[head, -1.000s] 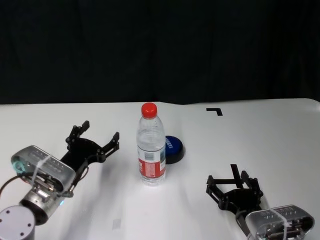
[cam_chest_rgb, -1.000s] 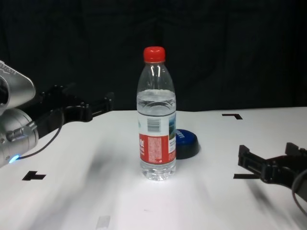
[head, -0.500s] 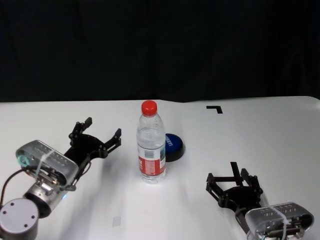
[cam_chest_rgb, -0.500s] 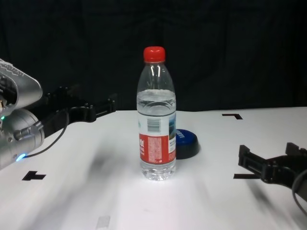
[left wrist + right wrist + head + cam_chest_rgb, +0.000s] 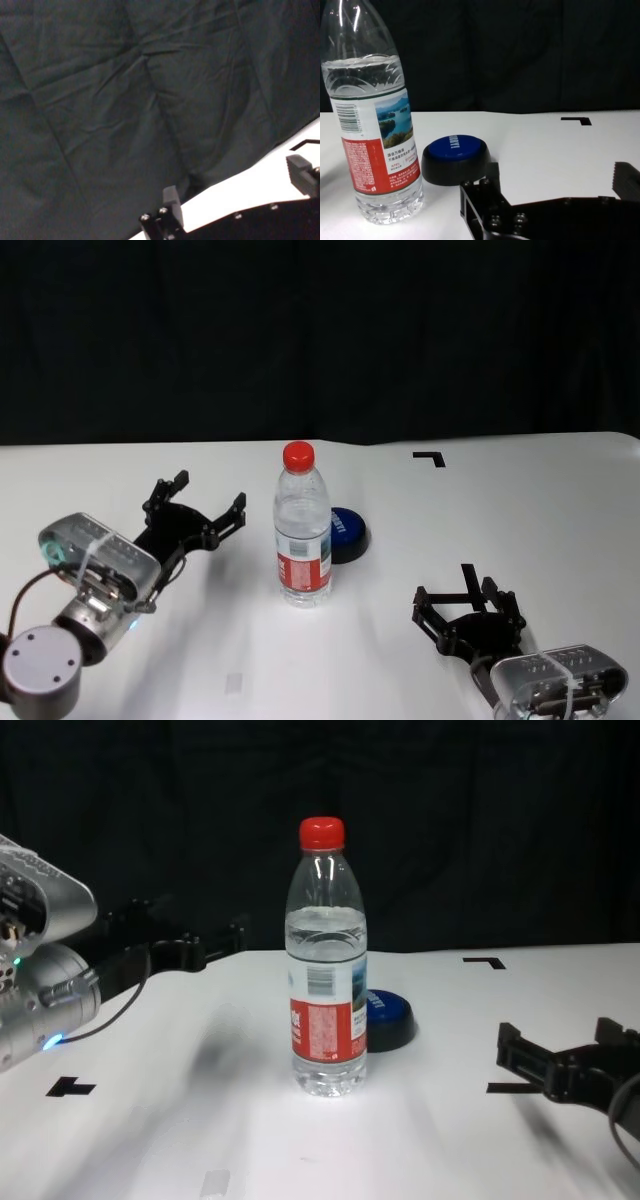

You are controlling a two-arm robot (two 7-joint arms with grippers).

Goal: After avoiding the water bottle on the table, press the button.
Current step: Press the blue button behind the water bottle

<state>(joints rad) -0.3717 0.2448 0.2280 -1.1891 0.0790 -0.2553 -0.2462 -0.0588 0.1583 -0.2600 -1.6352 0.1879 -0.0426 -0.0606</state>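
Note:
The water bottle stands upright near the middle of the white table, clear with a red cap; it also shows in the chest view and the right wrist view. Just behind it to the right sits the low dark blue button, also seen as a blue button and a partly hidden button. My left gripper is open, raised left of the bottle and apart from it. My right gripper rests open near the front right, holding nothing.
A black corner mark lies at the back right and a black cross mark at the front left. A dark curtain hangs behind the table. A small scrap of tape lies on the near table.
My left gripper has moved forward and a little to the right, toward the bottle's far left side. The right arm, the bottle and the button have stayed put.

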